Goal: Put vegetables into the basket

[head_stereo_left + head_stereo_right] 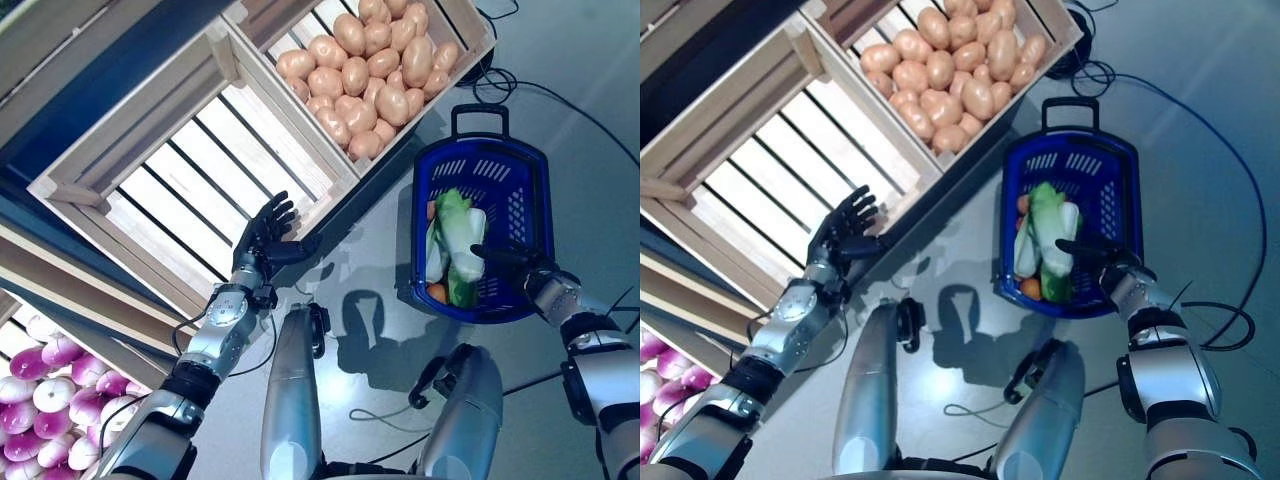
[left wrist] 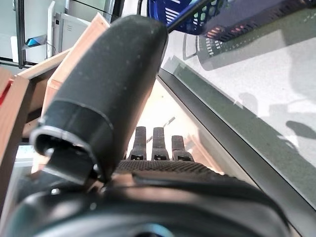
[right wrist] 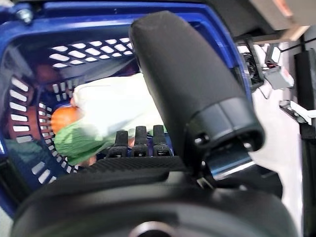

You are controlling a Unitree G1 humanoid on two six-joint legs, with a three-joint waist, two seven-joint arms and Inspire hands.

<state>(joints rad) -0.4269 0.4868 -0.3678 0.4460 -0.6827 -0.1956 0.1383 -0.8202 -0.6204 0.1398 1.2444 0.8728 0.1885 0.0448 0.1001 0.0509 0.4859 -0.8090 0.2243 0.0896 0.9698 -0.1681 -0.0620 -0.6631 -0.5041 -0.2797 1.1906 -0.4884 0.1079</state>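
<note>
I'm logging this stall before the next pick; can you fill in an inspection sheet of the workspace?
Surface: grey floor, bare around the basket.
Job's things: blue basket on the floor, holding pale green cabbages and something orange; potatoes fill one wooden crate.
Clutter: empty slatted crate beside the potatoes; purple and white turnips in a lower bin.
Hands: left hand open, by the empty crate's front edge, holding nothing; right hand open over the basket's near end, above the cabbages, holding nothing.
Cables: black cables on the floor behind the basket.
Surroundings: white equipment beyond the crates; no person seen.
</note>
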